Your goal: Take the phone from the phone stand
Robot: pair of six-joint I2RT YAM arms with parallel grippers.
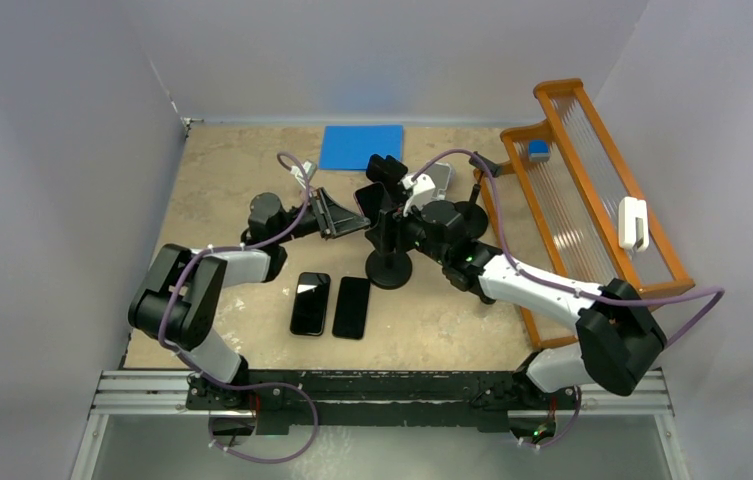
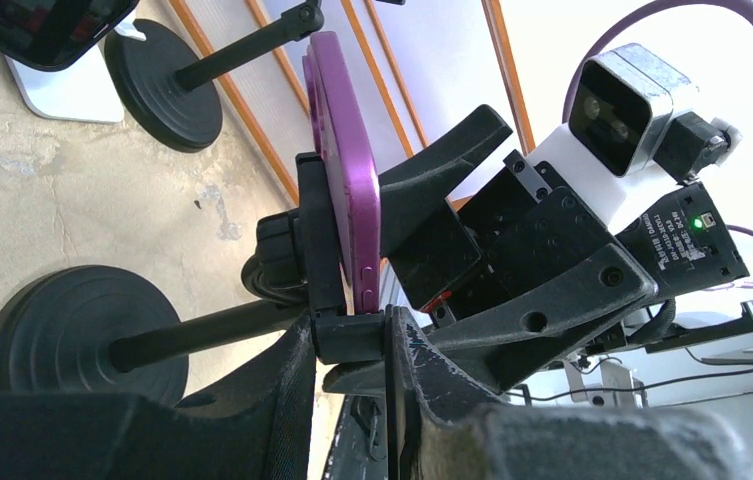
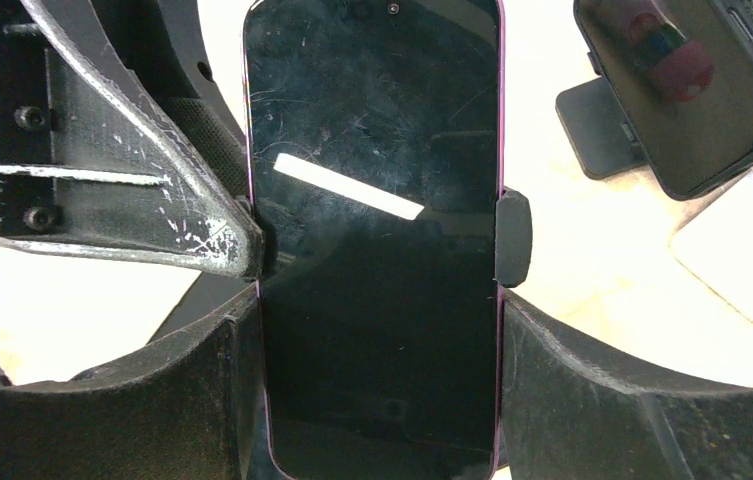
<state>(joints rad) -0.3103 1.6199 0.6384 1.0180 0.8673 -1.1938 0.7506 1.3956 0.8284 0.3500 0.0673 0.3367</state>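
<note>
Since the purple-cased phone (image 3: 377,250) sits upright in the cradle of the phone stand (image 1: 389,268), screen toward the right wrist camera, removal is not done yet. Right gripper (image 3: 377,320) straddles the phone's lower half, spread wide, with pads touching both long edges, so it reads as gripping the phone. Left gripper (image 2: 350,350) is nearly closed, pinching the stand's cradle clamp (image 2: 347,335) just under the phone's edge.

Risks, as a judgement:
- **Clamp holds on:** the clamp tab (image 3: 514,238) hugs the phone's right edge. A pull before it lets go likely drags or tips the whole stand off its round base.
- **Pads slip:** the case edges are slick, so the phone could drop onto the two phones (image 1: 330,305) lying flat near the base.
- **Knocking the neighbour:** a wide swing could hit the second stand with a phone (image 3: 682,90) just beside.
- **Arms crowded:** both wrists are close together, so a finger-to-finger bump is possible.
</note>
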